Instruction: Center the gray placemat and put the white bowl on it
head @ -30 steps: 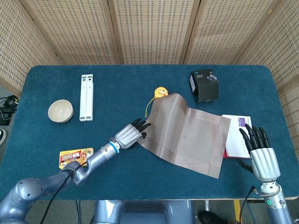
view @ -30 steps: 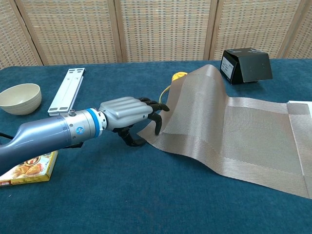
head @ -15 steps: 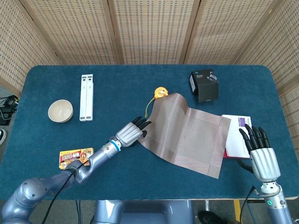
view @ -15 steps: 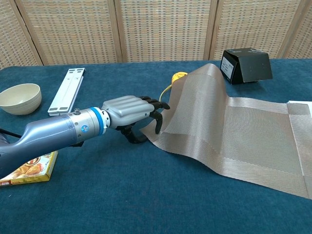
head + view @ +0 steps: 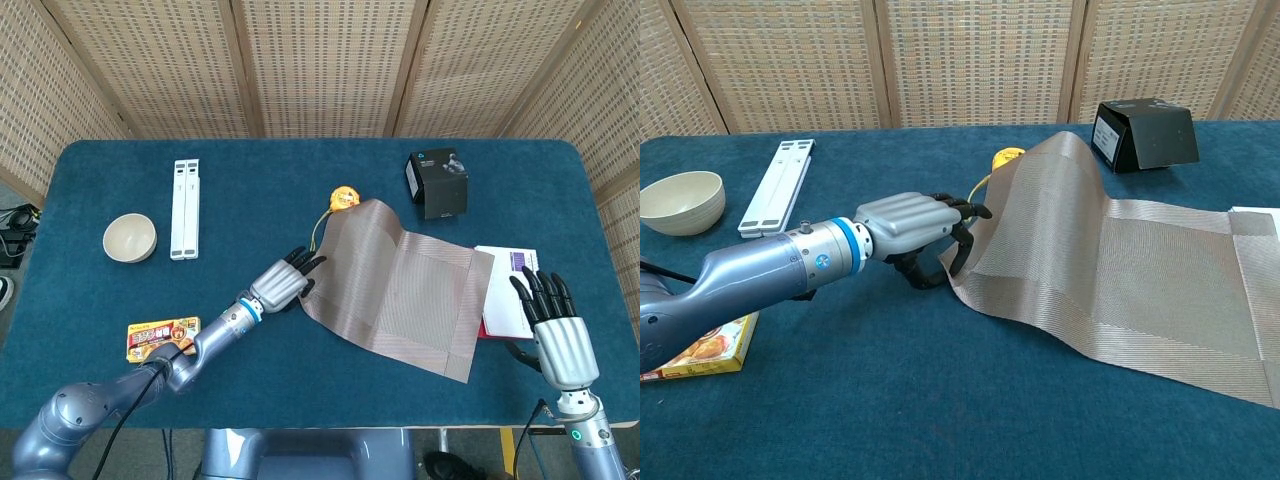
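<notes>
Chest view: placemat [image 5: 1110, 270] edge shifted right.

Head view – high, looking down on whole table [image 5: 90, 390]. Chest view – low, close, facing screen; both share table.

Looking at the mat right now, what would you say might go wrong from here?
The left robot hand holds only the mat edge, so it may slip. The mat's raised fold lies by the yellow tape measure and could drag it. Its far corner overlaps the white booklet, which may shift.
</notes>
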You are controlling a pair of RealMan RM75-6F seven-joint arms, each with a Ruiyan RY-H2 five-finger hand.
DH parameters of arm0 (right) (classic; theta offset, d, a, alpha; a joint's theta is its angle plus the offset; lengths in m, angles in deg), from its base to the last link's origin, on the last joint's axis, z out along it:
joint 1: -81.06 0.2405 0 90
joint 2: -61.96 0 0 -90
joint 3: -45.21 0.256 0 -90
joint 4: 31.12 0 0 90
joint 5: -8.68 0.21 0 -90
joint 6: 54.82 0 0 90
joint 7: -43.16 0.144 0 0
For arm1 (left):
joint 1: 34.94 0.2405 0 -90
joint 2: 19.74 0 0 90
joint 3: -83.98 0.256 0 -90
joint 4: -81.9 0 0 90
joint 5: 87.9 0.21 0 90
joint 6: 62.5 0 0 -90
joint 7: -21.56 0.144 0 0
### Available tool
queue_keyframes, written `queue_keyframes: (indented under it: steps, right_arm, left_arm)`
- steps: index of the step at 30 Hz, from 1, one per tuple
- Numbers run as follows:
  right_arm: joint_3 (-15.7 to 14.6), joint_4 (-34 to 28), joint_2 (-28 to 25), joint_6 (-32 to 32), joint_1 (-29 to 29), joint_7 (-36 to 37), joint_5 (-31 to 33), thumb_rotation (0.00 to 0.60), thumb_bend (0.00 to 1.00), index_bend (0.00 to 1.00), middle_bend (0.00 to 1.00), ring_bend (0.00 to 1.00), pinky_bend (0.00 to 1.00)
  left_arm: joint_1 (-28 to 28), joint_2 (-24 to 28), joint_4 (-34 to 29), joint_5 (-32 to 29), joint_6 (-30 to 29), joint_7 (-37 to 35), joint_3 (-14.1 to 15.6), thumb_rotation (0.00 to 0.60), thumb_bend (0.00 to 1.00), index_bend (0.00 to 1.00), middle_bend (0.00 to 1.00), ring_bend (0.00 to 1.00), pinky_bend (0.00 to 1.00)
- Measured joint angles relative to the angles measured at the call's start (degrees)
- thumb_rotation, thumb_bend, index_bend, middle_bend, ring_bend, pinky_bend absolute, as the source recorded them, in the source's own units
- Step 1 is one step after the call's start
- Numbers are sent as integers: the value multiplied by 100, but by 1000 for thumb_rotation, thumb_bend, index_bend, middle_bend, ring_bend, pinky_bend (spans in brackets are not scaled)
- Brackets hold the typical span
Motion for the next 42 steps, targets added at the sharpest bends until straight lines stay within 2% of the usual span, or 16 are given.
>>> queue_keyframes:
  steps: [4, 11, 18, 24, 29, 37, 42]
  right_arm:
    - [-3, 0, -3, 6, -2, 6, -11, 600, 0, 0, 0, 0, 0]
    - [-11, -17, -14, 1, -3, 13, -28, 600, 0, 0, 0, 0, 0]
    - [-9, -59, -43, 48, -18, 18, -51, 600, 0, 0, 0, 0, 0]
    - [-28, -117, -65, 97, -31, -2, -120, 600, 0, 0, 0, 0, 0]
    - [-47, -179, -91, 174, -47, -33, -201, 600, 0, 0, 0, 0, 0]
    - [-101, -303, -137, 326, -91, -87, -377, 600, 0, 0, 0, 0, 0]
    - [-121, -333, -152, 374, -110, -112, -441, 600, 0, 0, 0, 0, 0]
  left_arm:
    - [9, -49, 60, 14, -93, -71, -5, 600, 538, 754, 0, 0, 0]
    - [18, -20, -1, 46, -215, -150, -7, 600, 544, 769, 0, 0, 0]
    - [101, 315, -539, 207, -645, 36, 34, 600, 546, 781, 0, 0, 0]
    - [283, 935, -1562, 353, -1016, 704, 139, 600, 547, 787, 0, 0, 0]
    - [510, 1552, -2712, 330, -1092, 1683, 269, 600, 547, 789, 0, 0, 0]
    - [995, 2526, -4709, -165, -1035, 3576, 572, 600, 549, 790, 0, 0, 0]
    - [1277, 3054, -5593, -573, -1001, 4414, 787, 600, 552, 790, 0, 0, 0]
